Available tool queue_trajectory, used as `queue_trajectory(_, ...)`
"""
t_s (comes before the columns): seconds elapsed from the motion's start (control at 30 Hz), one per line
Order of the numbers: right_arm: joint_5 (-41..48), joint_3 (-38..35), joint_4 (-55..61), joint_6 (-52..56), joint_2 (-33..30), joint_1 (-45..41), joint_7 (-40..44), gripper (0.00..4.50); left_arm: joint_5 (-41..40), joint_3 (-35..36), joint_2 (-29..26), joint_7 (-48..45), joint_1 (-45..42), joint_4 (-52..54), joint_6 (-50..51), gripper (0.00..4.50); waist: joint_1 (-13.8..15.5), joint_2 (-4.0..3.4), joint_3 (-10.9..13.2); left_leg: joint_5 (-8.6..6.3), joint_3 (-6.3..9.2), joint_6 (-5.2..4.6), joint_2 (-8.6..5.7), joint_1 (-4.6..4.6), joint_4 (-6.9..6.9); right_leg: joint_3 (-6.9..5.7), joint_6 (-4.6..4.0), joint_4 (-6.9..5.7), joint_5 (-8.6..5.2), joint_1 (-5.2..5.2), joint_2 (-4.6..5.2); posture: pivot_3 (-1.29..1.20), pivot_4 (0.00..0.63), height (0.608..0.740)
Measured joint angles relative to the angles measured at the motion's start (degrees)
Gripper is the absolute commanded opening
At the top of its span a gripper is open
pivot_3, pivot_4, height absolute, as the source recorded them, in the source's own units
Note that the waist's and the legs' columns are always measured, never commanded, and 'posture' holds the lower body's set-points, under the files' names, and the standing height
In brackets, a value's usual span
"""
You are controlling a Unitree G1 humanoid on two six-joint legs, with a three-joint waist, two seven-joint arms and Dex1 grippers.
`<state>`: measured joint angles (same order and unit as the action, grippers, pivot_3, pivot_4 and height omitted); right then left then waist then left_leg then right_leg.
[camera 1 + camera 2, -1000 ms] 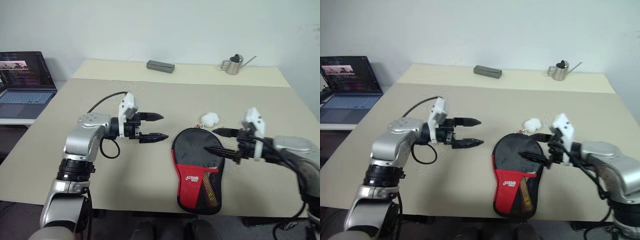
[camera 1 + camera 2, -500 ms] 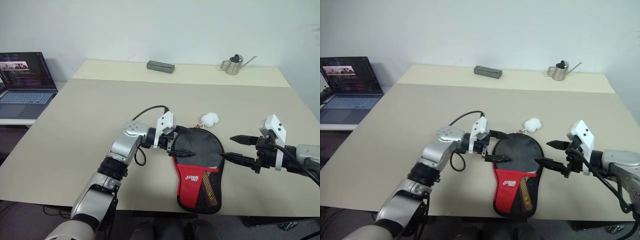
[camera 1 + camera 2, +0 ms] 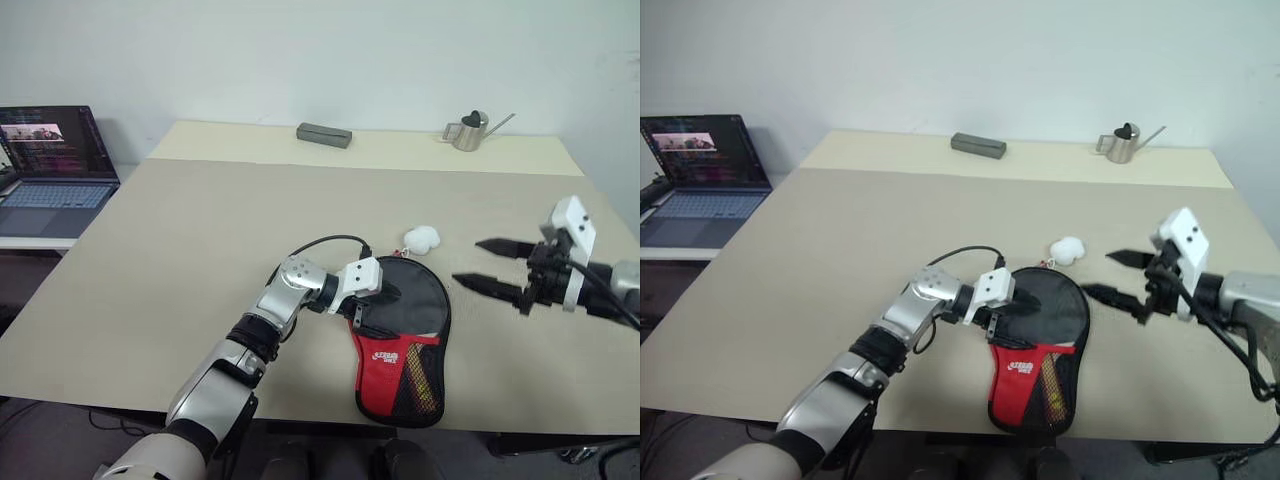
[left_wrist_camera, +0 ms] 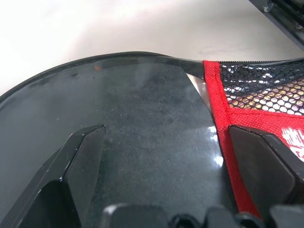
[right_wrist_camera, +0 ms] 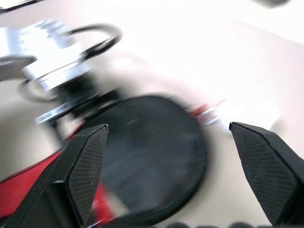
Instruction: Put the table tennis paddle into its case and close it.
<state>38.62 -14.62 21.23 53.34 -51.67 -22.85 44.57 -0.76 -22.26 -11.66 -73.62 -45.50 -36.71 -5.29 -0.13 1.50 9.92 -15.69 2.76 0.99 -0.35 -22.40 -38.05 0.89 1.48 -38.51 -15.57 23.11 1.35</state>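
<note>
Left eye view has the case [image 3: 400, 335] flat near the table's [image 3: 180, 250] front edge, paddle seemingly already inside it, left gripper [image 3: 372, 312] spread over it, right gripper [image 3: 495, 265] spread off right, zipping probably left.

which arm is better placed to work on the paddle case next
Left. Its open pincer sits right over the case, at the black top by the red seam. The right pincer, also open, hangs apart from the case, off to its right.

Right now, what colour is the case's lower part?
Red, with a black mesh pocket on the case; clearest in the left eye view.
</note>
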Motion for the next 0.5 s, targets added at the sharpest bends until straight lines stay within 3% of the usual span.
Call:
queue_trajectory(0.3,-15.1,17.0,-23.1,-13.3,5.0,-16.8,2.9,4.5,-0.2,0.3,0.4,1.6,1.9,0.8,0.2,4.48,0.0,-0.03,0.0,0.04,-0.14,-0.06,-0.01,0.21,-0.04,0.1,-0.01,-0.27,0.0,-0.02,0.02,0.0,0.15,0.74)
queue_trajectory(0.5,-21.7,20.5,-39.8,-17.8,13.6,-24.3,2.4,4.5,-0.2,0.4,0.2,2.0,3.2,3.0,1.4,4.48,0.0,-0.07,-0.1,0.05,-0.16,-0.06,0.0,0.24,-0.03,0.11,-0.03,-0.33,0.0,0.0,0.03,0.0,0.15,0.74)
